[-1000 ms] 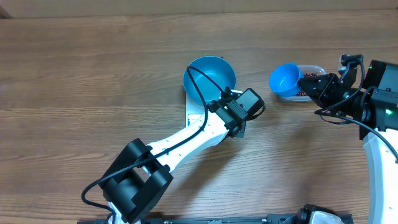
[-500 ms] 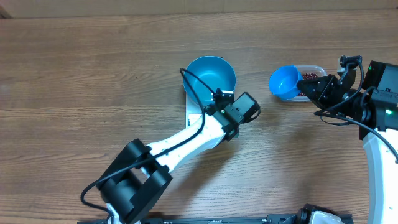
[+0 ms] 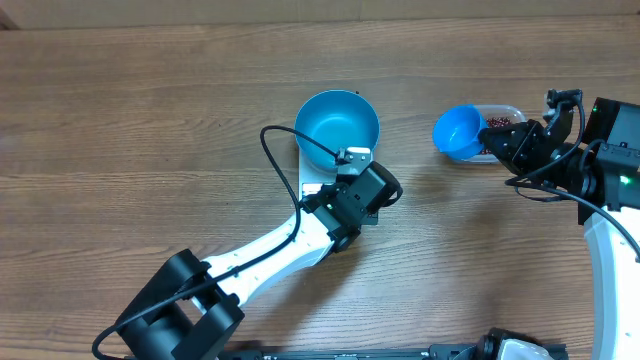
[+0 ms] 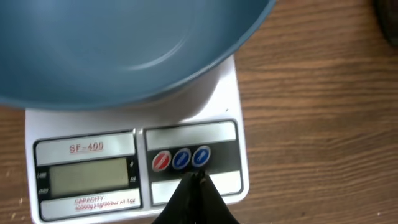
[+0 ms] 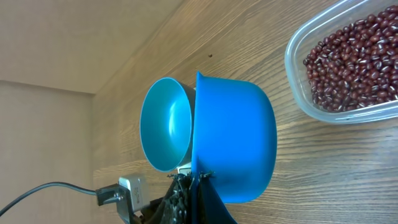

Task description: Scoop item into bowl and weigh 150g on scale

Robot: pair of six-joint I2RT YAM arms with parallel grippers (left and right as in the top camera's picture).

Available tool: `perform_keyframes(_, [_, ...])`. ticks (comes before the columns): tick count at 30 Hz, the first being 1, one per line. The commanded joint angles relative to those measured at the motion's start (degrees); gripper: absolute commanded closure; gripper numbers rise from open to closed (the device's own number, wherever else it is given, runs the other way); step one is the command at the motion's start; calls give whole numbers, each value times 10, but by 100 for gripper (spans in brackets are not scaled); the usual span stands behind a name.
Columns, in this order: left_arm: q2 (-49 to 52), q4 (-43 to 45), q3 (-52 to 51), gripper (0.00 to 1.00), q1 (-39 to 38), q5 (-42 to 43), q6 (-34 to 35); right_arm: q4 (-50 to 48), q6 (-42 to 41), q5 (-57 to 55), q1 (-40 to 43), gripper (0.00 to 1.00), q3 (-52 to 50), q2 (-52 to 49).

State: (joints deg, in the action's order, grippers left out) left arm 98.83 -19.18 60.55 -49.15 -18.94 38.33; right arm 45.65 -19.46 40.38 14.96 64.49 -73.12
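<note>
The blue bowl (image 3: 337, 128) stands empty on the white scale (image 3: 312, 186). In the left wrist view the bowl (image 4: 112, 50) fills the top, and the scale (image 4: 231, 99) shows a blank grey display (image 4: 87, 177). My left gripper (image 4: 196, 178) is shut, its tips hovering over the panel just below the two blue buttons (image 4: 189, 158). My right gripper (image 5: 198, 178) is shut on the rim of a small blue scoop (image 5: 236, 146), held in the air left of the tub. The red-brown beans (image 5: 351, 62) lie in the clear tub (image 3: 503, 118). The scoop (image 3: 458, 131) looks empty.
A black cable (image 3: 275, 150) loops from the left arm beside the scale. The right arm's body (image 3: 600, 160) sits at the table's right edge, next to the tub. Bare wooden table (image 3: 150, 120) stretches to the left.
My left wrist has swung from the right of the bowl, left and back, to the scale's front panel. The right arm and the scoop have stayed still.
</note>
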Motion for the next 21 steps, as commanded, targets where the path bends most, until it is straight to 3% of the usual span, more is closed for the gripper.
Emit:
perform_keyframes(1, [22, 11, -5, 96, 1, -31, -26, -3, 5, -5, 3, 96, 12, 7])
perform_keyframes(21, [68, 42, -5, 96, 20, -39, -21, -2, 5, -5, 3, 96, 12, 7])
